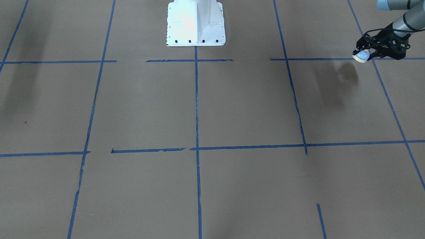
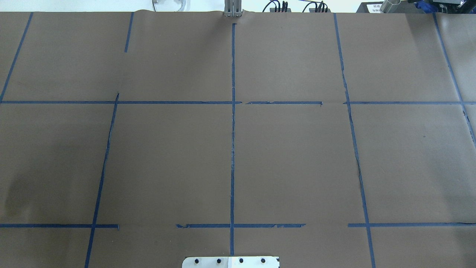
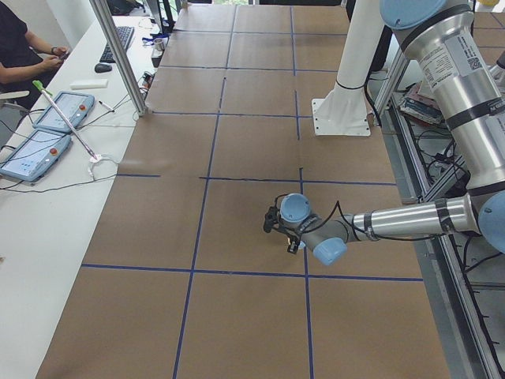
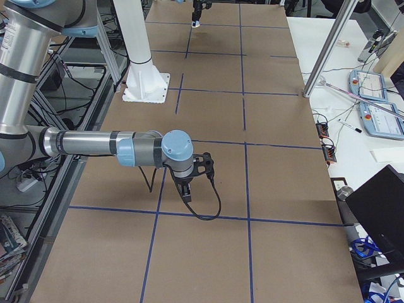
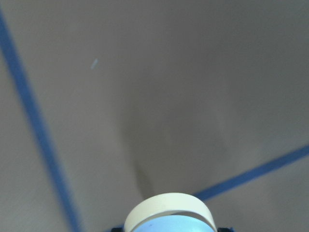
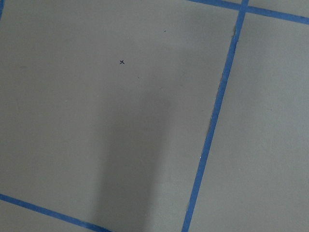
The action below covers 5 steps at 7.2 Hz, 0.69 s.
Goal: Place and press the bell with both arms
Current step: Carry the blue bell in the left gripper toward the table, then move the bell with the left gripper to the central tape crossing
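Note:
The bell [image 1: 361, 55], with a light blue dome and a cream base ring, is held in my left gripper [image 1: 367, 53], which is shut on it a little above the table at the robot's far left. The bell is tilted, and its shadow [image 1: 347, 71] falls on the paper below. It fills the bottom of the left wrist view [image 5: 169, 215]. My right gripper [image 4: 187, 191] shows only in the exterior right view, low over the table at the robot's right; I cannot tell whether it is open or shut.
The brown paper table top [image 2: 297, 160] is marked into squares with blue tape lines [image 2: 232, 149]. The white pedestal base [image 1: 196, 23] stands at the robot's side. Operators' tablets [image 3: 39, 134] and cables lie on a white side table.

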### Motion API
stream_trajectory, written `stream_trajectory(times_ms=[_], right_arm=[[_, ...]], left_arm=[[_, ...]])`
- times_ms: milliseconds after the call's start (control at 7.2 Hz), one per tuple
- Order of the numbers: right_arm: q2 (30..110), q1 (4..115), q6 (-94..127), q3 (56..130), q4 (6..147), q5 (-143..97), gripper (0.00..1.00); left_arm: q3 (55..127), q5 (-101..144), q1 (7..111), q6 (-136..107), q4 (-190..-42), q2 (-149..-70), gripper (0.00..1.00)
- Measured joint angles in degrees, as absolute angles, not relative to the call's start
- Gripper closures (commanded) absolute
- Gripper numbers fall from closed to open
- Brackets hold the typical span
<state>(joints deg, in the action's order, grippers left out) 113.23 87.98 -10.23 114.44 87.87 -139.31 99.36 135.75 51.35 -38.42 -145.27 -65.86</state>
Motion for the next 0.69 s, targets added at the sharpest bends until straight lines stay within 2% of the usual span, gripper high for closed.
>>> stream_trajectory(times_ms=[417, 694], right_arm=[[112.95, 87.98, -10.12, 114.43, 87.81, -139.5, 0.0], [112.84, 87.98, -10.05, 114.43, 87.8, -139.56, 0.0]], left_arm=[[100.7, 135.17, 45.18, -57.97, -142.78, -82.09, 0.98], [100.6, 134.87, 42.02, -65.63, -134.06, -94.4, 0.97]])
